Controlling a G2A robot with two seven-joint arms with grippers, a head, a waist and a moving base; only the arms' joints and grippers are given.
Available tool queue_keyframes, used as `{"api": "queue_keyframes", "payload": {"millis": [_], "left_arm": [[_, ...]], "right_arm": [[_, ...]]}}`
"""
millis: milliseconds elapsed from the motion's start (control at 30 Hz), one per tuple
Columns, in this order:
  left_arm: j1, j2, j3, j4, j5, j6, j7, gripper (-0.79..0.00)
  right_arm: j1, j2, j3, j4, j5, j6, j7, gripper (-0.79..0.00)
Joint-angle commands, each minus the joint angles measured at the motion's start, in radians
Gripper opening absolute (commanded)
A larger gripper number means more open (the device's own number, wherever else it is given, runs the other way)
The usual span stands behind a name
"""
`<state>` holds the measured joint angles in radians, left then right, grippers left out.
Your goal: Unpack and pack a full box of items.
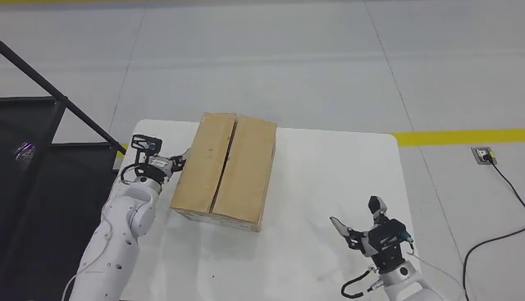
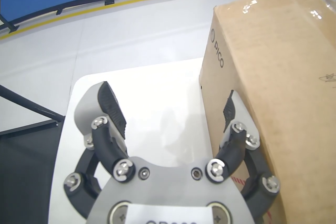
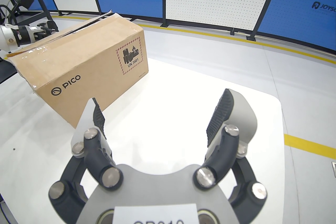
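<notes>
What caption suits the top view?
Cardboard box on a white table; left gripper open beside it, right gripper open farther off.

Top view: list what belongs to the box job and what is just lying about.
Job: cardboard box, flaps closed; left gripper, open beside it; right gripper, open, apart from it.
Lying about: black frame beside the table; floor socket; cable.

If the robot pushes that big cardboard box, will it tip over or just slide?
The cardboard box sits long and flat-bottomed on the table, so it would probably slide, not tip. Its walls look stiff, though the shiny tape on top may be slippery. It seems too wide for the open left gripper to pinch.
</notes>
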<state>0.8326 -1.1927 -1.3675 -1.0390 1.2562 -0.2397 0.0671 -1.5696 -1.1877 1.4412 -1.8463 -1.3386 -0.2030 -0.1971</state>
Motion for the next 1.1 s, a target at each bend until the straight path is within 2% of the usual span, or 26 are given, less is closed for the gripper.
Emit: {"api": "queue_keyframes", "payload": {"millis": [0,167,467,533,667,767,1067], "left_arm": [[0.011,-0.001,-0.002,-0.009,-0.014,0.003,-0.010,0.000],[0.071,0.005,-0.026,-0.054,-0.022,0.011,-0.004,0.000],[0.311,0.038,-0.136,-0.264,0.021,-0.019,0.022,0.000],[0.352,0.041,-0.154,-0.308,0.019,-0.020,0.022,0.000],[0.418,0.047,-0.179,-0.376,-0.009,-0.084,0.014,0.000],[0.436,0.047,-0.173,-0.405,-0.008,-0.087,0.010,0.000],[0.426,0.041,-0.116,-0.430,0.020,-0.094,0.001,0.000]], "right_arm": [[0.008,-0.001,-0.003,0.006,0.000,-0.002,0.003,0.000],[0.019,-0.002,-0.011,0.015,0.000,-0.007,0.004,0.000],[0.035,-0.004,-0.019,0.021,-0.002,-0.021,0.005,0.000],[0.044,-0.005,-0.022,0.022,-0.005,-0.028,0.010,0.000],[0.058,-0.006,-0.034,0.021,-0.014,-0.034,0.018,0.000],[0.065,-0.007,-0.039,0.022,-0.017,-0.039,0.019,0.000],[0.041,-0.006,-0.027,0.008,-0.011,-0.046,-0.010,0.000]]}}
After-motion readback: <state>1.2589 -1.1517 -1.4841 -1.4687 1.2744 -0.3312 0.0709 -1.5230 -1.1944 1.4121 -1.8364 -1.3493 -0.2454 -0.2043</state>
